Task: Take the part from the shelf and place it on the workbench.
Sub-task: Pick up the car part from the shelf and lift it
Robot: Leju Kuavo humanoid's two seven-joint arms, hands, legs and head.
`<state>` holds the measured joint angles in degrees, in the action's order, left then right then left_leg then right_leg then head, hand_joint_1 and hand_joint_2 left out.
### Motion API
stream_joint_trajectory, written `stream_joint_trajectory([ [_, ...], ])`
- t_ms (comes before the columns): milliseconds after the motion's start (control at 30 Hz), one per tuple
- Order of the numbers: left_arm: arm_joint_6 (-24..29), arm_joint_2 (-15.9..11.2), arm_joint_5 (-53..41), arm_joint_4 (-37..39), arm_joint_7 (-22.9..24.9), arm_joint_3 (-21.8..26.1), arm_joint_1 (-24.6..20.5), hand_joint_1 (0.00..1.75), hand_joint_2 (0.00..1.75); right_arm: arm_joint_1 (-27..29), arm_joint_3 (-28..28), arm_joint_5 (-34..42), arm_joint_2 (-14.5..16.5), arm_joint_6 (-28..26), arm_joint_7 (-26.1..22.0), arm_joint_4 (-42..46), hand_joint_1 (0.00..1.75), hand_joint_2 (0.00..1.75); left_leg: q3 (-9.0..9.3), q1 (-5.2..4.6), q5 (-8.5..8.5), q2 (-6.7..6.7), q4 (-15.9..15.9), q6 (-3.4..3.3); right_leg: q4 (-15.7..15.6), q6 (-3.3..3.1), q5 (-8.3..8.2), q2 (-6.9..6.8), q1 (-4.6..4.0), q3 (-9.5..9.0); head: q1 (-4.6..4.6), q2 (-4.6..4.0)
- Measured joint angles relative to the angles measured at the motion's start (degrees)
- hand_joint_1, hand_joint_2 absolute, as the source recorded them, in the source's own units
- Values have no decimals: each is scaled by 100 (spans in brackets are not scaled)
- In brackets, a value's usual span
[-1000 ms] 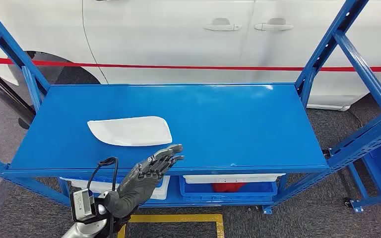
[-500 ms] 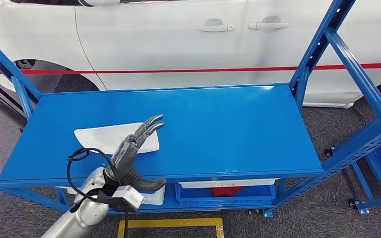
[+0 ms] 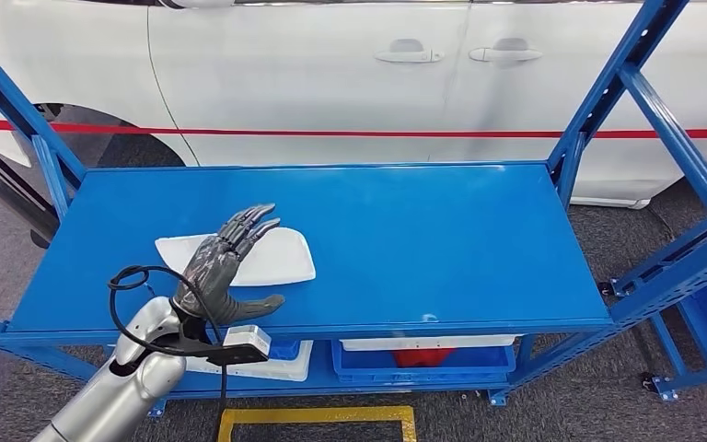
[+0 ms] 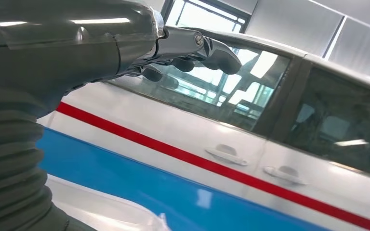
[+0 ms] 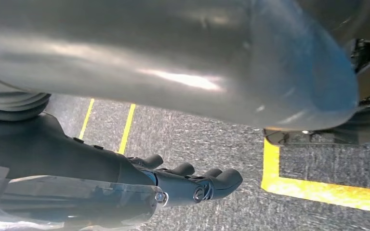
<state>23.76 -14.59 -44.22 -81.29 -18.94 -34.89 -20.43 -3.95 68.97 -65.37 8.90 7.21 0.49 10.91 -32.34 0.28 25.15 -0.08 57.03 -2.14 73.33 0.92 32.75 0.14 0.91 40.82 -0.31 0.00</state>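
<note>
Left hand (image 3: 221, 267) is now hovering over the white part (image 3: 276, 262), fingers (image 3: 250, 221) apart and stretched forward, thumb out to the side; a second ago it was already reaching over the shelf's (image 3: 442, 239) front edge. The part is lying flat on the shelf's top deck, toward its left end, not yet gripped. Judgement: reach nearly done, closing is next. Right hand (image 5: 192, 185) is hanging over the floor, fingers nearly straight, holding nothing.

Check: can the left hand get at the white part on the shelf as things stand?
Probably yes. The left hand is open over the near edge of the white part, which lies alone on the shelf with nothing between them.
</note>
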Motion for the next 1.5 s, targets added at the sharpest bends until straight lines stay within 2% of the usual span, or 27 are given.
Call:
stream_joint_trajectory([
  [33, 33, -36, -108, 15, 50, -1, 15, 0, 175, 3, 5, 2, 4, -4, 9, 0, 0, 0, 3, 1, 9, -4, 11, 9, -190, 0, -160, -3, 5, -84, 1, 0],
  [100, 73, -114, -295, 28, 137, -3, 38, 0, 175, 8, 14, 12, 12, -14, 29, -1, 0, 0, 5, -8, 44, -14, 54, 51, -942, -22, -518, -7, 14, -451, 2, 0],
  [167, 92, -198, -471, 30, 219, -10, 65, 0, 175, 6, 17, 23, 27, -26, 45, -3, 0, 0, -10, -30, 80, -21, 98, 111, -1400, -75, -644, 6, 5, -664, -2, 0],
  [300, 113, -306, -629, 31, 291, -83, 148, 0, 175, 9, 37, 49, 62, -54, 57, -5, 0, 0, -28, -11, 162, -20, 176, 239, -1467, -210, -638, 15, -8, -693, -8, 0],
  [367, 115, -341, -633, 32, 299, -120, 190, 0, 175, 10, 63, 69, 76, -68, 64, -5, 0, 0, -232, 10, 440, -16, 643, 307, -1489, -270, -643, 6, 3, -710, -30, 0],
  [433, 115, -370, -632, 37, 303, -161, 236, 0, 175, 12, 93, 87, 83, -76, 70, -6, 0, 0, -609, 24, 787, -14, 1426, 352, -1485, -297, -633, 4, -7, -710, -41, 0],
  [467, 115, -379, -632, 42, 305, -185, 263, 0, 175, 13, 103, 94, 85, -80, 71, -6, 0, 0, -750, 29, 854, -14, 1696, 361, -1481, -303, -627, 5, -12, -712, -41, 0],
  [500, 115, -385, -632, 47, 305, -208, 285, 0, 175, 15, 110, 98, 85, -83, 72, -6, 0, 0, -803, 31, 811, -14, 1772, 359, -1477, -306, -621, 6, -16, -718, -41, 0],
  [533, 115, -388, -632, 51, 305, -227, 299, 0, 175, 15, 113, 103, 86, -84, 72, -6, 0, 0, -742, 31, 657, -14, 1610, 346, -1473, -305, -612, 8, -19, -730, -41, 0],
  [600, 113, -402, -626, 55, 309, -256, 304, 0, 175, 15, 116, 117, 97, -85, 72, -6, 0, 0, -395, 24, 243, -13, 845, 286, -1471, -294, -592, 13, -26, -768, -40, 0],
  [667, 98, -421, -614, 55, 326, -281, 301, 0, 175, 11, 118, 126, 112, -84, 72, -7, 0, 0, -116, -6, 51, -12, 247, 220, -1467, -256, -576, 17, -43, -780, -38, 0],
  [733, 76, -440, -594, 62, 350, -309, 303, 0, 175, 8, 120, 127, 125, -80, 72, -7, 0, 0, -63, -36, 58, -19, 121, 173, -1482, -193, -581, 15, -47, -774, -37, 0],
  [767, 67, -446, -585, 71, 363, -323, 306, 0, 175, 7, 120, 126, 130, -77, 70, -7, 0, 0, -50, -17, 37, -20, 89, 142, -1487, -157, -579, 11, -45, -779, -36, 0],
  [833, 47, -454, -572, 112, 388, -346, 300, 0, 175, 4, 119, 122, 138, -70, 64, -7, 0, 0, -2, 15, -15, -13, -11, 74, -1351, -96, -471, 5, -47, -732, -23, 0],
  [867, 31, -453, -571, 151, 404, -356, 294, 0, 175, 2, 119, 115, 138, -67, 61, -7, 0, 0, 18, 32, -37, -4, -53, 46, -1119, -74, -327, 4, -48, -625, -13, 0],
  [933, -2, -448, -581, 266, 432, -379, 283, 0, 175, 4, 119, 89, 138, -63, 56, -7, 0, 0, 14, 20, -42, 11, -58, 18, -408, -43, 25, 5, -37, -265, 2, 0],
  [967, -12, -440, -594, 332, 443, -391, 282, 0, 175, 6, 119, 73, 138, -62, 55, -7, 0, 0, 6, 18, -39, 14, -50, 17, -94, -30, 125, 4, -29, -100, 3, 0],
  [1000, -15, -428, -609, 391, 449, -404, 283, 0, 175, 8, 119, 61, 138, -62, 55, -7, 0, 0, 3, 16, -35, 15, -43, 19, 39, -21, 113, 3, -21, -21, 4, 0],
  [1033, -15, -414, -622, 441, 451, -417, 283, 0, 175, 10, 119, 51, 137, -61, 56, -7, 0, 0, 5, 17, -28, 12, -34, 27, -52, -16, -12, 1, -13, -55, 5, 0],
  [1100, -13, -391, -633, 511, 453, -435, 278, 0, 175, 12, 119, 42, 136, -59, 56, -7, 0, 0, 16, 21, -2, 5, -3, 60, -772, -26, -412, -5, -1, -393, 8, 0],
  [1133, -11, -385, -634, 537, 455, -440, 270, 0, 175, 10, 119, 40, 136, -58, 55, -7, 0, 0, 12, 10, 18, 2, 27, 89, -1129, -47, -553, -6, -6, -562, 6, 0],
  [1200, -7, -377, -635, 578, 458, -448, 248, 0, 175, 6, 118, 39, 137, -54, 53, -7, 0, 0, -3, -10, 45, 1, 63, 149, -1470, -106, -634, -2, -21, -711, 0, 0],
  [1300, -6, -357, -639, 627, 464, -472, 217, 0, 175, 3, 117, 38, 140, -51, 54, -7, 0, 0, -12, -3, 85, 0, 94, 237, -1497, -208, -645, 1, -26, -717, -4, 0],
  [1367, -9, -343, -660, 684, 471, -487, 179, 0, 175, 3, 118, 31, 143, -57, 54, -7, 0, 0, -148, 17, 305, 0, 426, 294, -1524, -274, -662, -5, -8, -730, -27, 0],
  [1433, -14, -325, -681, 779, 481, -503, 143, 0, 175, 5, 117, 24, 142, -61, 56, -7, 0, 0, -479, 34, 677, 1, 1163, 340, -1522, -308, -658, -8, -17, -729, -48, 0],
  [1467, -16, -312, -685, 830, 486, -512, 136, 0, 175, 6, 117, 21, 142, -61, 58, -7, 0, 0, -640, 39, 804, 2, 1505, 353, -1518, -314, -655, -7, -22, -727, -47, 0],
  [1500, -15, -296, -691, 880, 490, -520, 134, 0, 175, 6, 117, 20, 141, -62, 61, -7, 0, 0, -733, 39, 834, 2, 1695, 355, -1512, -318, -652, -5, -27, -727, -48, 0],
])
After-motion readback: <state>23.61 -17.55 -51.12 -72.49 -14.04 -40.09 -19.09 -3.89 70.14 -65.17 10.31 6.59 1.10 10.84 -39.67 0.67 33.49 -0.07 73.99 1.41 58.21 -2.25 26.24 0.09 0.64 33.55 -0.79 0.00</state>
